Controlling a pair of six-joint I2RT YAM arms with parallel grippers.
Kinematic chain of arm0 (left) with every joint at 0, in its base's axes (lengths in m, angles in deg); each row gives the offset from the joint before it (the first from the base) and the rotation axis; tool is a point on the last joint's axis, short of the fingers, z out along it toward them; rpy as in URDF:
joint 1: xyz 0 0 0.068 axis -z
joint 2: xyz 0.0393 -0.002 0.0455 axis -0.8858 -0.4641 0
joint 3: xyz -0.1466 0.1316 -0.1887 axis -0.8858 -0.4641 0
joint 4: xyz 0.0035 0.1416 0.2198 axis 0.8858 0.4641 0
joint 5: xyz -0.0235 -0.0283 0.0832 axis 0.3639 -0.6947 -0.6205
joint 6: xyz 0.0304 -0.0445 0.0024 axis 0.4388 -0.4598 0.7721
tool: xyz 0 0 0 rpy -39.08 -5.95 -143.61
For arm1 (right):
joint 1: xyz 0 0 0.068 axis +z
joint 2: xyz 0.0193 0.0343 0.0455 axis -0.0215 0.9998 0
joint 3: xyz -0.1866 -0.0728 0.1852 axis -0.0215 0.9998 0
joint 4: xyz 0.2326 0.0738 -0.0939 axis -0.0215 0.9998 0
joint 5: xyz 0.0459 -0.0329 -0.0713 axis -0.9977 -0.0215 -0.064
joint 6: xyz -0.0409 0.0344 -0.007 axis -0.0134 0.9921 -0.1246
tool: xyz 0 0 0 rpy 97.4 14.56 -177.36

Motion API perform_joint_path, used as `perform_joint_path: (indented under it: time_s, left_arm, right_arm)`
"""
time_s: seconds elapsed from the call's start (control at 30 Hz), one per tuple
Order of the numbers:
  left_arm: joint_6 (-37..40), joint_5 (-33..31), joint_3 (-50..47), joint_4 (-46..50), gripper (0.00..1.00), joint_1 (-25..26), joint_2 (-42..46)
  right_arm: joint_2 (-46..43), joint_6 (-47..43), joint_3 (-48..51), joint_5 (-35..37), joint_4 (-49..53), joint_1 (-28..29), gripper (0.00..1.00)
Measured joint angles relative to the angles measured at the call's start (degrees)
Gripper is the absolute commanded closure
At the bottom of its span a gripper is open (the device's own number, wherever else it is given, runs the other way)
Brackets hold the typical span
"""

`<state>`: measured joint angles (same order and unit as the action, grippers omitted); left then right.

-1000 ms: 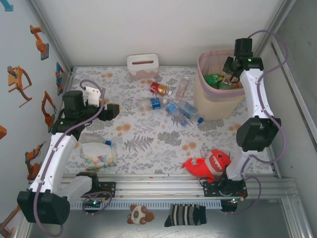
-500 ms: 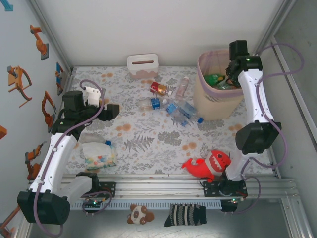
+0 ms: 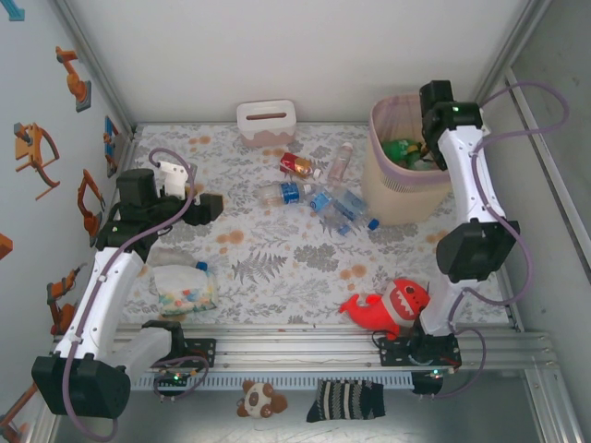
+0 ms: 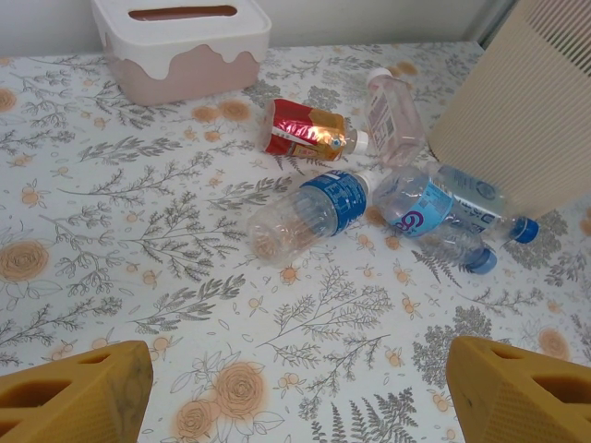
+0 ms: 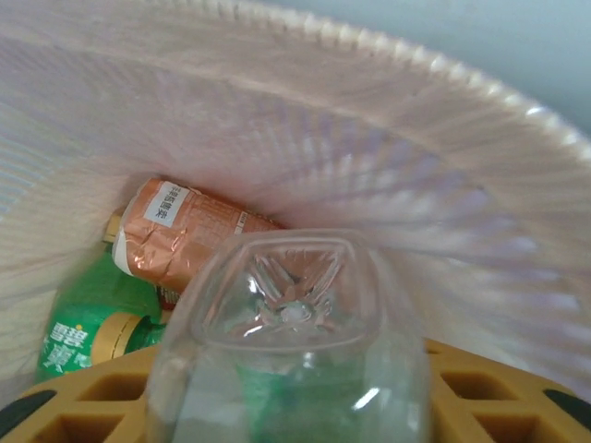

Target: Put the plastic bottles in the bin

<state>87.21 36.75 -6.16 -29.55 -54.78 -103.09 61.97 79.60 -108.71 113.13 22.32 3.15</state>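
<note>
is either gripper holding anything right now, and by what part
The right gripper holds a clear bottle by its body near the base, over the bin. The left gripper is open and empty.

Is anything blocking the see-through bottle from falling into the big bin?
Nothing visible. The clear plastic bottle in the right gripper hangs over the cream ribbed bin; only binned bottles lie below.

The clear bottle point(image 5: 291, 341) is glossy plastic, the bin point(image 4: 526, 101) ribbed matt plastic, its liner point(image 5: 369, 148) thin translucent film.

bottles point(image 3: 287, 193) lie left of the bin point(image 3: 390, 199), box point(image 3: 266, 123) behind them.
</note>
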Motion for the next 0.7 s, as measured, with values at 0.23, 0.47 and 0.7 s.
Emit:
perform_joint_path:
  time_s: [0.23,0.47,0.7]
  left_arm:
    - [-0.15,0.0,0.0,0.0,0.18,0.0,0.0]
    - [-0.17,0.0,0.0,0.0,0.18,0.0,0.0]
    - [-0.17,-0.02,0.0,0.0,0.18,0.0,0.0]
  right_arm:
    - [0.09,0.59,-0.98,1.18,2.21,0.26,0.31]
    - [-1.68,-0.11,-1.36,2.38,2.56,0.28,0.34]
    - [-6.36,-7.96,-0.81,0.66,-1.57,0.66,0.52]
